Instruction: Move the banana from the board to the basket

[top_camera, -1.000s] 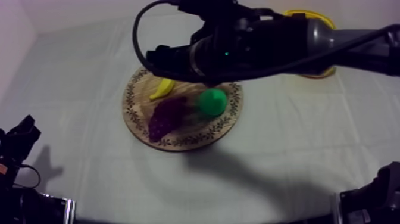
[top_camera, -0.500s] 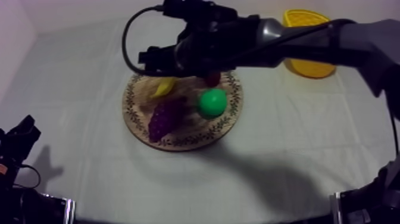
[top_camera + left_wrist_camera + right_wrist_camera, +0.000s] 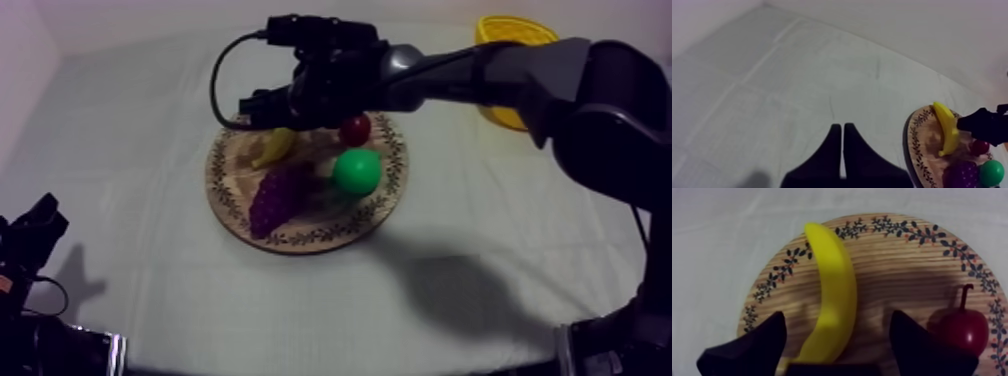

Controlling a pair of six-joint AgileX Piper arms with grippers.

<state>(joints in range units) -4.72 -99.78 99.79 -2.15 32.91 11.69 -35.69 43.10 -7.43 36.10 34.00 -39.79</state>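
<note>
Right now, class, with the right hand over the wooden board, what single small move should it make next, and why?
Probably lower slightly and close on the banana. The right hand is open, one finger at each side of the banana, which lies on the wooden board. The small red fruit sits close outside one finger, so a straight descent seems safest.

Table [image 3: 130,150]: wooden board [image 3: 226,203], yellow basket [image 3: 514,22]
</note>
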